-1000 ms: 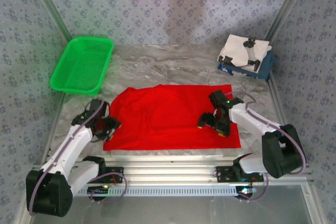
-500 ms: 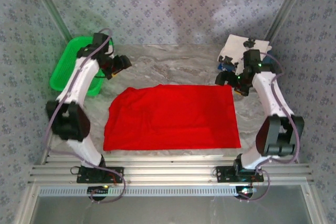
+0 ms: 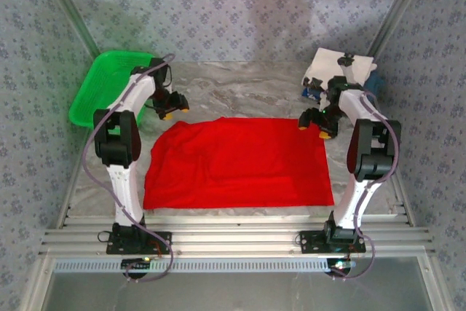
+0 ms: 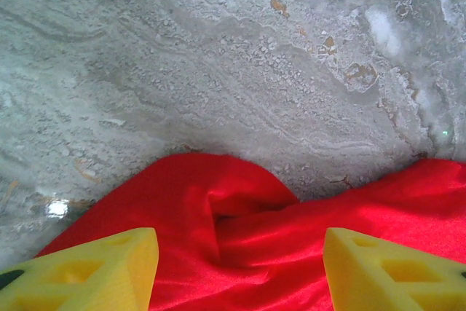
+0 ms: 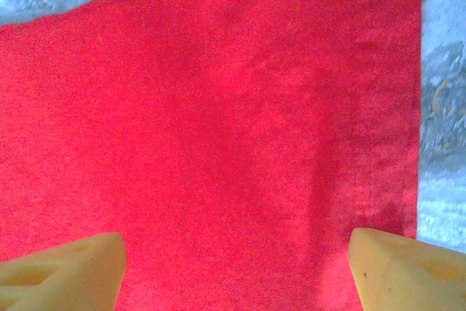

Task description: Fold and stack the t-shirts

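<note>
Red tee point(image 3: 240, 162) lies spread; your left gripper point(image 3: 177, 110) and right gripper point(image 3: 313, 129) hover open-jawed at its far corners.

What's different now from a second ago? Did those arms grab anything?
Both arms swung from the near side of the red t-shirt out to its far corners. The left claw is now over the far left corner and the right claw over the far right. Both are open, and nothing was grabbed. The shirt, the folded t-shirts and the green basket stayed put.
</note>
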